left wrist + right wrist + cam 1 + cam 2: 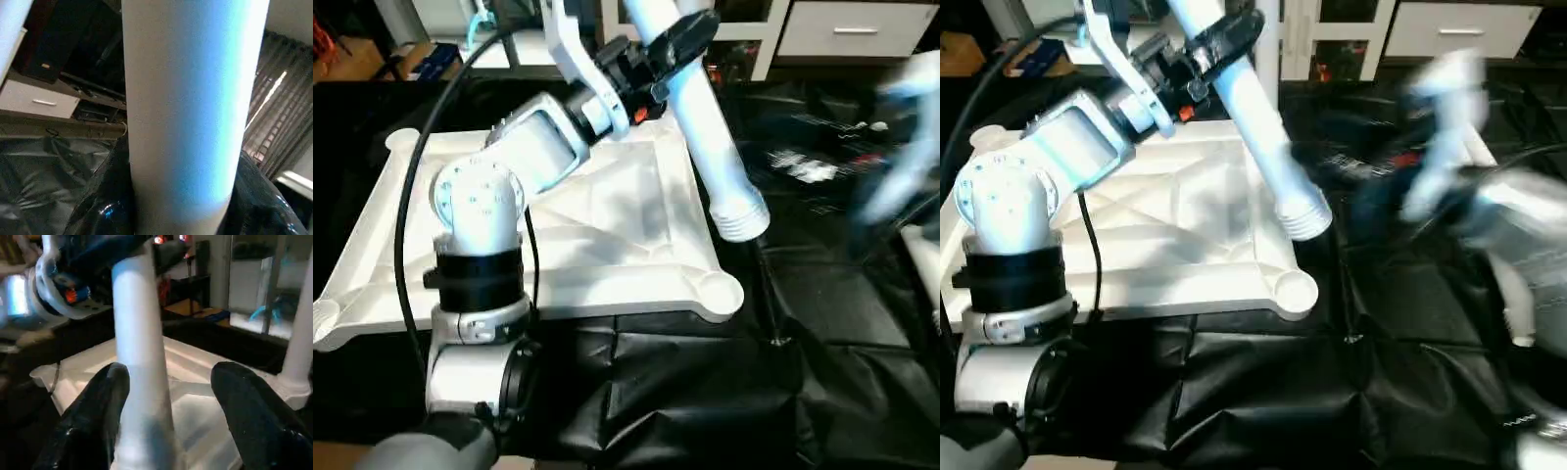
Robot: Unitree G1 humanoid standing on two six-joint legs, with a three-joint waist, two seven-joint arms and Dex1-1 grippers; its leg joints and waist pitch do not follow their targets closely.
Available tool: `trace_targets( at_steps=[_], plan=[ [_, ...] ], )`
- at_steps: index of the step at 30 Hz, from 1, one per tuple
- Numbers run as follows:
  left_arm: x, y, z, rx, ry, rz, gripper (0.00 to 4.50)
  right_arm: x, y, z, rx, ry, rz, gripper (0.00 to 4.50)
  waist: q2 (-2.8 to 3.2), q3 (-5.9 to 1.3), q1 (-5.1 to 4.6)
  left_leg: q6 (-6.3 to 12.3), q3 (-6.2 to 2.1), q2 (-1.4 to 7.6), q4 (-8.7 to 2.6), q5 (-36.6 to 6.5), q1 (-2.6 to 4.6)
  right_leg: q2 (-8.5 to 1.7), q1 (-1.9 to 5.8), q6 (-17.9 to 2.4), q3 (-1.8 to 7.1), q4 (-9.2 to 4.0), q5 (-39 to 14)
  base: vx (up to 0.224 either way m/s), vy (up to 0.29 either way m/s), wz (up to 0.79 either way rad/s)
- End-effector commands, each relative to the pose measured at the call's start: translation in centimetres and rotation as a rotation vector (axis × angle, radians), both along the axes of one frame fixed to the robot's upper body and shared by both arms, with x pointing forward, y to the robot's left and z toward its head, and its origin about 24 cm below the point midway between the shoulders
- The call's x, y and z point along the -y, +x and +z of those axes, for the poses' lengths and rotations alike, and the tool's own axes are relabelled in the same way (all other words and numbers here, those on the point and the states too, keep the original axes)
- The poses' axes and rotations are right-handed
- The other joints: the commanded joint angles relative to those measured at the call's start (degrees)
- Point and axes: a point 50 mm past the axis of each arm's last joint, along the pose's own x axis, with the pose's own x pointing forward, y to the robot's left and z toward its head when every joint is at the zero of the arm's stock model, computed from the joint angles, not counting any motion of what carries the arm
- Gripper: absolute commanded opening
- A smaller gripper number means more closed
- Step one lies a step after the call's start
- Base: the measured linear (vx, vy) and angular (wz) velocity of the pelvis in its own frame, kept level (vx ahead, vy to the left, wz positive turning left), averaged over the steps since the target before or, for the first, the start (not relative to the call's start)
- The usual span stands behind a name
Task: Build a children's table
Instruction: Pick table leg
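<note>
One leg point(705, 127) is clamped by the left gripper point(680, 39) above the tabletop point(607, 245) — unseated; the right gripper point(168, 401) is spread beside it.

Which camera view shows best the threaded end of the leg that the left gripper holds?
The left eye view: the leg runs down from the left gripper to its ribbed end above the table top. The right eye view shows this too. The wrist views show its plain shaft.
</note>
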Motion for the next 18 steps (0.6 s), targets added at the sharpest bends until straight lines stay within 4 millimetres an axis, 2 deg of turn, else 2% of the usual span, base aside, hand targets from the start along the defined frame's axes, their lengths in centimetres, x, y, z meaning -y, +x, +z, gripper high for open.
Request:
trace_targets(
  at_steps=[1,3,5,8,9,12,18],
  plan=[
    [0.5,-0.2,0.7,0.04,0.011,-0.021,1.8,0.6,-0.5,0.7,-0.019,0.033,0.06,3.05,-2.17,-6.26,0.26,9.33,-0.88,1.21,-2.69,-2.37,1.06,-1.5,4.35,-12.13,1.08,-3.47,-14.84,0.0,0.0,0.0],
    [0.7,-0.2,0.7,0.042,0.01,-0.027,1.8,0.7,-0.5,0.7,-0.04,0.028,0.078,3.05,-2.27,-6.29,0.29,9.42,-0.9,1.24,-2.66,-2.09,0.97,-1.54,4.36,-11.88,1.01,-3.51,-15.54,0.0,0.0,0.0],
    [1.0,-0.3,0.7,0.048,0.009,-0.045,1.8,0.5,-0.6,0.3,-0.082,0.0,0.105,3.32,-2.39,-6.43,0.33,9.42,-0.9,1.27,-2.57,-2.0,0.96,-1.62,4.47,-11.81,1.0,-3.55,-15.93,0.0,0.0,0.0],
    [1.4,-0.4,0.7,0.054,0.011,-0.065,1.8,-0.1,-0.4,-0.1,-0.127,-0.019,0.139,3.43,-2.34,-6.5,0.28,9.07,-0.95,1.33,-2.54,-2.05,0.99,-1.57,4.35,-11.68,0.88,-3.63,-17.02,0.0,0.0,0.0],
    [1.5,-0.5,0.7,0.057,0.014,-0.07,1.8,-0.4,-0.4,-0.2,-0.132,-0.035,0.147,3.64,-2.37,-6.49,0.24,8.95,-0.97,1.37,-2.55,-2.22,1.0,-1.57,4.32,-11.67,0.87,-3.64,-17.24,0.0,0.0,0.0],
    [1.7,-0.6,0.7,0.059,0.017,-0.087,1.8,-0.9,0.0,-0.4,-0.146,-0.073,0.14,3.79,-2.33,-6.57,0.21,8.51,-1.03,1.46,-2.53,-2.32,1.0,-1.56,4.26,-11.71,0.87,-3.55,-17.36,0.0,0.0,0.0],
    [2.0,-2.0,0.8,0.123,0.004,-0.191,1.8,-1.3,0.9,-0.4,-0.16,-0.086,0.133,3.81,-2.54,-6.73,0.59,8.09,-0.92,1.62,-2.45,-2.66,1.08,-1.75,4.18,-12.38,1.03,-3.35,-17.04,0.0,0.0,0.0]
  ],
)
